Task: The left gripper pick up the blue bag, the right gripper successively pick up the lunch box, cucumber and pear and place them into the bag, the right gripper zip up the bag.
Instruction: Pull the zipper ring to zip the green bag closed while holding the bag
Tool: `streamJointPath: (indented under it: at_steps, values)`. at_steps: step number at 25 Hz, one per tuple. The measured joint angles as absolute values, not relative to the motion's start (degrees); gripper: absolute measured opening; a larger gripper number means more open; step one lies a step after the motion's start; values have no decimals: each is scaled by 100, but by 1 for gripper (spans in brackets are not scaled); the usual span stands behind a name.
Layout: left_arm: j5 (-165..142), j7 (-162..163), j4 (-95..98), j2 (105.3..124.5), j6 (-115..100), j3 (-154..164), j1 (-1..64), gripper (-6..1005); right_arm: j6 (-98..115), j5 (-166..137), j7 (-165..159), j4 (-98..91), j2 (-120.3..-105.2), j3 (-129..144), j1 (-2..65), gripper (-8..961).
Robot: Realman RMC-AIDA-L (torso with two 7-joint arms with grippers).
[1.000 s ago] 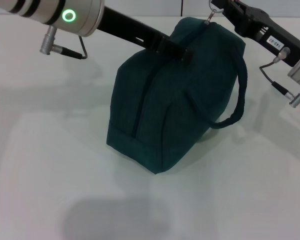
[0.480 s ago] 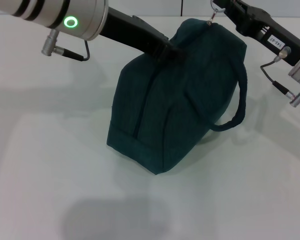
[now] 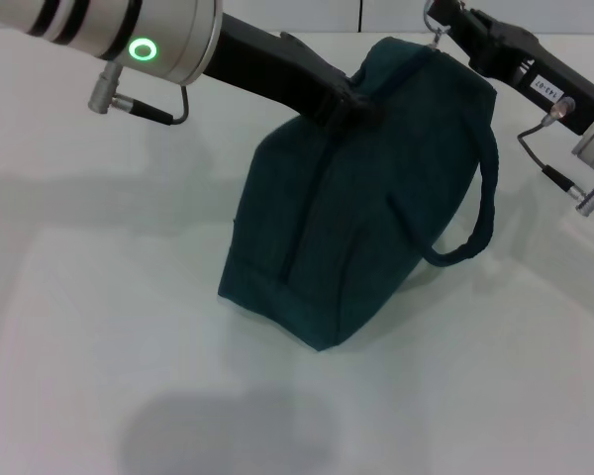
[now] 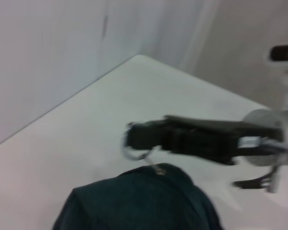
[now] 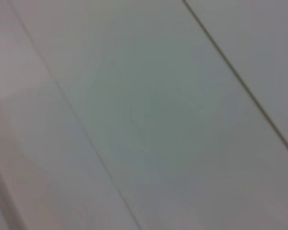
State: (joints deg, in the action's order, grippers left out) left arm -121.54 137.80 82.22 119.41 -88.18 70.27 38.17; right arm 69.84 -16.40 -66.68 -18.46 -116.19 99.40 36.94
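The blue bag (image 3: 356, 208) stands on the white table, zipped shut and leaning to the right, one loop handle (image 3: 485, 198) hanging down its right side. My left gripper (image 3: 351, 102) is shut on the bag's top near the zip line. At the bag's far top corner my right gripper (image 3: 438, 22) is shut on the ring zipper pull (image 3: 437, 38). The left wrist view shows the right gripper (image 4: 132, 139) with the ring (image 4: 134, 154) at its tip, just above the bag (image 4: 139, 201). The lunch box, cucumber and pear are out of view.
The white table (image 3: 99, 327) spreads around the bag on all sides. A wall (image 4: 48, 57) rises behind the table's far edge. The right wrist view shows only pale flat surfaces.
The bag's top has swung to the right and the bag leans more. Both grippers have shifted right with it, the left one closing on the bag, the right one keeping its hold.
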Motion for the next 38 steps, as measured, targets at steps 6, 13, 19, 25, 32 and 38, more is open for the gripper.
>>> streamJointPath:
  at_steps: [6, 13, 19, 25, 32, 38]
  values:
    - [-11860, 13686, 8332, 11925, -8977, 6987, 3700, 116, 6697, -1566, -6648, -1604, -11618, 9940, 3657, 31]
    - [-11544, 13541, 8395, 11920, -9136, 6941, 3645, 61, 6223, -1558, -6637, -1498, -11603, 9940, 3563, 32]
    - [-11372, 13416, 8408, 11933, -9157, 6901, 3619, 47, 5900, -1599, -6635, -1494, -11611, 9977, 3549, 32]
    - [-11342, 13312, 8385, 11932, -9151, 6899, 3612, 47, 5864, -1601, -6635, -1494, -11617, 9984, 3544, 33]
    - [-11338, 13262, 8328, 11944, -9108, 6846, 3603, 48, 5893, -1485, -6647, -1527, -11619, 9954, 3530, 34]
    - [-11334, 13124, 8114, 11949, -9096, 6541, 3530, 48, 6253, -1425, -6641, -1602, -11611, 9944, 3383, 34]
